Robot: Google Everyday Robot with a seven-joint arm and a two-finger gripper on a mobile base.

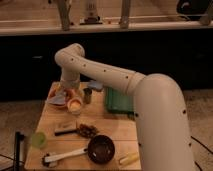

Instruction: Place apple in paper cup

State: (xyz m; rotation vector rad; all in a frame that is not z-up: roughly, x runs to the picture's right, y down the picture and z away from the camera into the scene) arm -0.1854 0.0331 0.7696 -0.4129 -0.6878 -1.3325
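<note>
One small apple (75, 104), roundish and yellow-orange with a smooth bright skin, sits in the mouth of the paper cup (75, 112), filling it almost from rim to rim. The cup is white, plain, short and tapered, and stands upright toward the back left of the wooden table (112, 131).

At the near edge lie a long pale-yellow fruit (129, 159) and a round dark bowl (101, 149), with a white-handled utensil (61, 156) stretching left from the bowl. A light green cup (38, 139) stands at the left edge. Behind these, a flat dark block (65, 131) lies beside a heap of brown bits (87, 131).

Just behind the paper cup the gripper (68, 93) hangs low over a crumpled pale wrapper (56, 98); whether it is spread or pressed together I cannot tell. A small dark grey metal cup (88, 96) stands just right of it, and a flat green tray (118, 100) lies further right. The arm (112, 77), smooth, rounded and cream-white, bends at its elbow above the gripper and runs thick along the right side. A dark counter front (30, 55) closes the back.
</note>
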